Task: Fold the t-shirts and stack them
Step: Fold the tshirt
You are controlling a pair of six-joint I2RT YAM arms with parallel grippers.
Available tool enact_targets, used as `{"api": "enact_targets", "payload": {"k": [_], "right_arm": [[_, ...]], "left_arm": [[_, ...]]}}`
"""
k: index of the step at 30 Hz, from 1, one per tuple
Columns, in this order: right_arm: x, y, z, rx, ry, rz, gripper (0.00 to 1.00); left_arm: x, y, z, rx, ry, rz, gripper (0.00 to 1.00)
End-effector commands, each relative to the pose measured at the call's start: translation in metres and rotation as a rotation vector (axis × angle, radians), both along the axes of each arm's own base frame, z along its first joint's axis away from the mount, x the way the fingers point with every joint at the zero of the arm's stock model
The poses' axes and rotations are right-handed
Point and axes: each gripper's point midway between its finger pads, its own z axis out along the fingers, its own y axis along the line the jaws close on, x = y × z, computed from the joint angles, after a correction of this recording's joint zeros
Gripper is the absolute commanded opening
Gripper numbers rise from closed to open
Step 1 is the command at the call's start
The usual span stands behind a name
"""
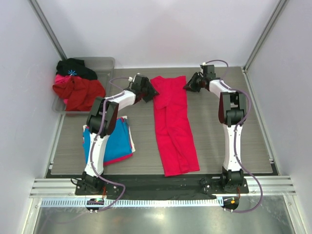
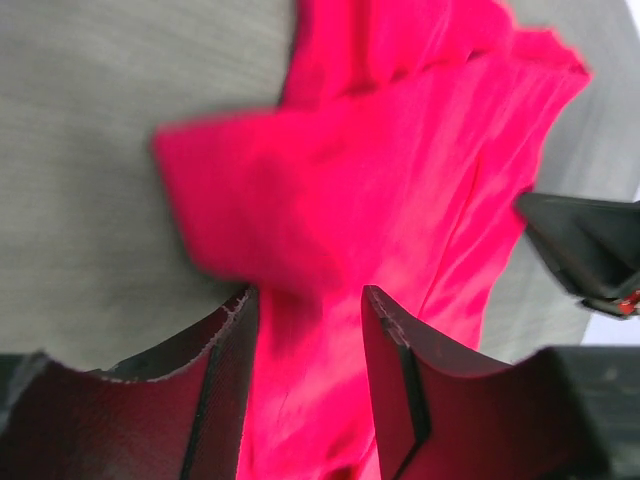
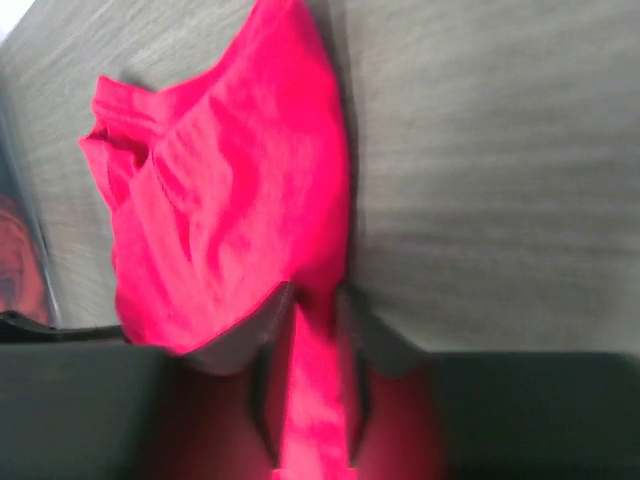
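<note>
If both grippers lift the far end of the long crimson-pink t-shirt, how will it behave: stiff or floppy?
Probably floppy: the crimson-pink t-shirt lies wrinkled and flat, so the part between the left gripper and right gripper should sag. Likely light, being thin cloth. Its folded-in sides may fall open when lifted.

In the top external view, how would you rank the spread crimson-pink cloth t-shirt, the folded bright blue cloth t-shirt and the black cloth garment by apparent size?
1. spread crimson-pink cloth t-shirt
2. folded bright blue cloth t-shirt, partly hidden by the left arm
3. black cloth garment, clearly smallest
</note>
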Motion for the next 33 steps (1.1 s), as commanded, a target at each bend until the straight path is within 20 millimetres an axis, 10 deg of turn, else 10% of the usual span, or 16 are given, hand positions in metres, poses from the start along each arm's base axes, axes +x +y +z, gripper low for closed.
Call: {"api": "enact_targets", "payload": {"k": [1, 3, 11, 15, 17, 18, 19, 21, 23, 24, 29, 31, 33], "right_arm": [[0.012, 0.004, -0.015, 0.024, 0.025, -0.015, 0.15], [0.019, 0.0, -0.021, 0.02, 0.032, -0.042, 0.01], [0.063, -0.034, -0.013, 0.032, -0.033, -0.147, 0.03], [0.068, -0.03, 0.015, 0.046, -0.102, -0.081, 0.63], [0.061, -0.032, 0.023, 0.02, -0.11, -0.079, 0.71], [0.059, -0.032, 0.044, -0.003, -0.152, -0.07, 0.76], [0.051, -0.035, 0.041, -0.02, -0.134, -0.081, 0.76], [0.041, -0.035, 0.073, -0.03, -0.169, -0.086, 0.76], [0.018, -0.038, 0.063, -0.058, -0.128, -0.093, 0.73], [0.008, -0.036, 0.098, -0.065, -0.181, -0.095, 0.68], [-0.084, -0.031, 0.097, -0.163, -0.132, -0.106, 0.52], [-0.129, -0.03, 0.081, -0.208, -0.087, -0.11, 0.5], [-0.158, -0.021, 0.107, -0.252, -0.161, -0.098, 0.48]], "left_arm": [[0.013, -0.003, -0.014, -0.011, 0.031, 0.025, 0.47], [0.016, -0.003, -0.03, 0.002, 0.057, 0.037, 0.45], [0.063, -0.015, -0.032, 0.046, 0.027, 0.014, 0.43], [0.059, -0.004, -0.032, 0.084, 0.026, -0.007, 0.59], [0.059, 0.004, 0.006, 0.112, -0.059, -0.006, 0.69], [0.045, 0.021, -0.011, 0.178, -0.03, 0.023, 0.7], [0.044, 0.026, 0.023, 0.182, -0.083, 0.039, 0.7], [0.026, 0.044, 0.019, 0.247, -0.065, 0.046, 0.72], [0.01, 0.053, 0.046, 0.269, -0.093, 0.049, 0.73], [-0.007, 0.064, 0.035, 0.315, -0.063, 0.047, 0.72], [-0.083, 0.096, 0.095, 0.552, -0.154, 0.067, 0.99], [-0.104, 0.102, 0.1, 0.527, -0.147, 0.066, 1.0], [-0.133, 0.102, 0.098, 0.473, -0.122, 0.02, 1.0]]}}
